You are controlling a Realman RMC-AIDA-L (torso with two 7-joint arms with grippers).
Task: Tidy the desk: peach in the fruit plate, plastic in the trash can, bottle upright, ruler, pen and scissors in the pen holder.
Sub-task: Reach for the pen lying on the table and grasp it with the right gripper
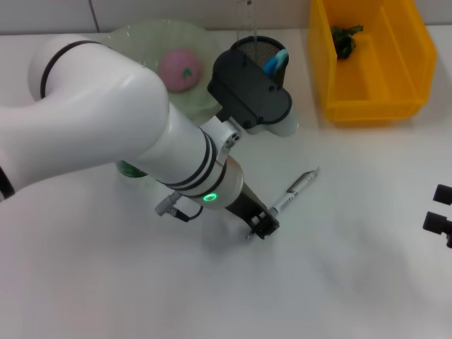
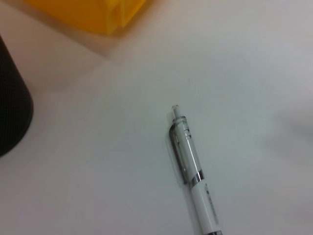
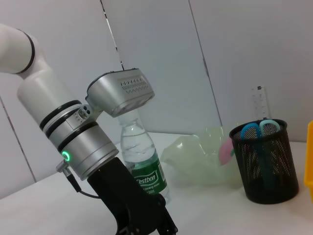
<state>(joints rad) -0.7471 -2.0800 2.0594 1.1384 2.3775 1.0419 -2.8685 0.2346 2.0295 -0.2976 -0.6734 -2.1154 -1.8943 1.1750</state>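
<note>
The pen lies flat on the white desk, out in front of the black mesh pen holder and apart from it. The left gripper hangs low right at the pen's tip end; it is slightly open; whether it is closing cannot be told. Scissors and a ruler stand in the holder, with the peach in the fruit plate beside it

Open bench lies around the pen, clear toward the near and right sides, while the mesh pen holder, yellow bin and fruit plate bound the far edge.
</note>
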